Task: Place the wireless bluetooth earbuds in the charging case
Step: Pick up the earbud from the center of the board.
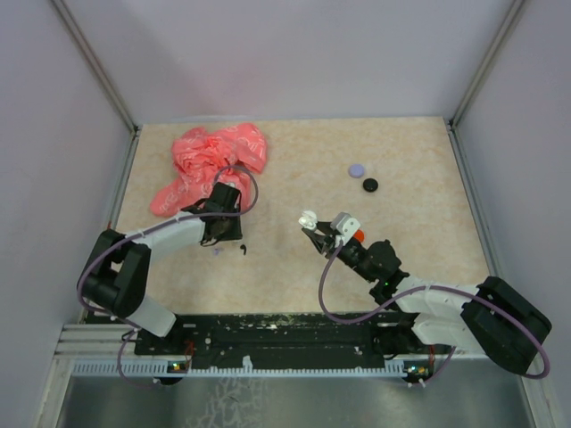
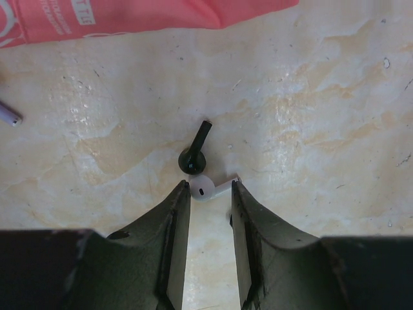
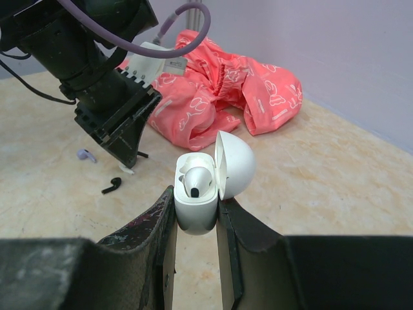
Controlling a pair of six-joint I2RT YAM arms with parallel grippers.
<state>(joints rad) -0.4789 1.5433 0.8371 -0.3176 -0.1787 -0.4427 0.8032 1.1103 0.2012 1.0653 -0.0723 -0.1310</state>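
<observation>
Clamped upright in right gripper [image 3: 195, 199]: glossy white charging case [image 3: 193, 219], lid [image 3: 235, 165] flipped open, white bud [image 3: 195, 179] seated inside. Not yet gripped, at still-closing left gripper [image 2: 210, 185] tips: white stemmed earbud [image 2: 202, 188], black earbud [image 2: 193, 158] just beyond.

Robotics lab, enclosed test cell. Signs:
- left black-and-white jointed robot arm [image 1: 129, 272] and matching right arm [image 1: 446, 321], both bolted to black slotted metal rail [image 1: 285, 330] along bottom edge of top view
- loose purple cables [image 1: 322, 290] looping off both arms
- beige marbled desk [image 1: 268, 178] boxed by plain pale grey wall panels [image 1: 294, 53] at left, top and right of frame
- panels joined by bare aluminium corner posts [image 1: 95, 62]
- ribbed aluminium extrusion [image 1: 89, 343] at lower left beside rail
</observation>
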